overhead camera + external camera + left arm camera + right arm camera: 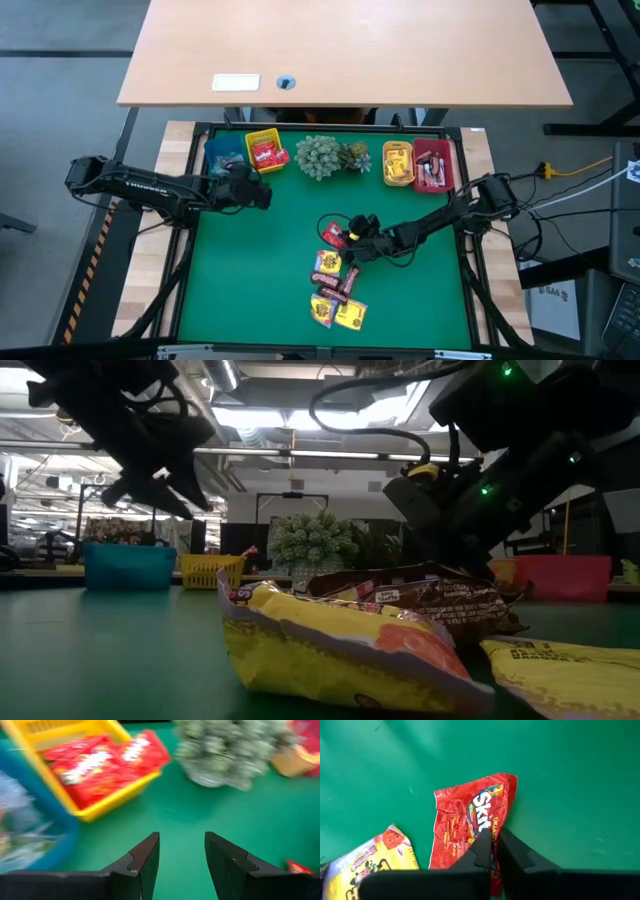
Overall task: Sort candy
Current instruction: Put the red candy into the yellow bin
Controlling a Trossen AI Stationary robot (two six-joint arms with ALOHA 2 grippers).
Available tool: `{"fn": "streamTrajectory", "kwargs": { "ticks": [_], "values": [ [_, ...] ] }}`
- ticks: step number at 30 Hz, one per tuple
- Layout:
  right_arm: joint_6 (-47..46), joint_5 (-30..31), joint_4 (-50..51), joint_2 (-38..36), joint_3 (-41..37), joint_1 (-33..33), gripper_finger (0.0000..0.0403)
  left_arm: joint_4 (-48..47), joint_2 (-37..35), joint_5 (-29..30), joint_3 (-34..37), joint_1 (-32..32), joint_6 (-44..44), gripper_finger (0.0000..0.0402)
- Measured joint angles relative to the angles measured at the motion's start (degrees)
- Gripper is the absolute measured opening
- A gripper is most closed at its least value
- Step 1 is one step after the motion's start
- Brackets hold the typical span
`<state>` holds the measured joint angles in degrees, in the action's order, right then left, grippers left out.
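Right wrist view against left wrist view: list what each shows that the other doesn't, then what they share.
Only the right wrist view: the right gripper shut on a red Skittles packet, with a yellow packet beside it.

Only the left wrist view: the left gripper open and empty, a yellow bin holding red packets, a blue bin, the plant cluster.

Both: the green mat.

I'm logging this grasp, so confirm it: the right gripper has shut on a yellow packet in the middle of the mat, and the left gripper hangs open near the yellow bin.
One thing is wrong: the colour. The right wrist view shows the right gripper shut on a red packet, with a yellow packet lying untouched beside it. The rest holds: the left gripper is open near the yellow bin.
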<state>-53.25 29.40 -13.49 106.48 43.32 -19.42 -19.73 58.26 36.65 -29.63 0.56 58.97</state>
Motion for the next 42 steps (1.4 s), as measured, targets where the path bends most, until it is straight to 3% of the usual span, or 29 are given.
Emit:
{"fn": "streamTrajectory", "kwargs": {
  "ticks": [6, 12, 31, 34, 42],
  "values": [
    [2.7, -1.0, 0.5, -2.0, -0.2, 0.0, 0.0004, 7.8, 0.0, -4.2, 0.0, 2.9, -6.3, 0.0144],
    [2.8, -0.6, 0.0, -3.5, -0.3, 0.0, 0.0009, 13.3, 2.2, -4.8, -0.1, 7.5, -9.2, 0.0144],
    [4.8, 0.0, -14.2, -3.7, -0.1, 0.0, 0.0012, 42.2, 26.1, -6.3, 0.0, 16.2, -9.7, 0.0144],
    [4.7, 0.0, -14.2, -3.7, -0.1, 0.0, 0.0012, 47.7, 28.6, -9.1, 0.0, 16.4, -9.6, 0.0144],
    [4.8, 0.1, -17.1, -3.7, -0.1, 0.0, 0.0012, 52.8, 31.9, -9.4, 0.0, 16.5, -8.2, 0.0143]
  ]
}}
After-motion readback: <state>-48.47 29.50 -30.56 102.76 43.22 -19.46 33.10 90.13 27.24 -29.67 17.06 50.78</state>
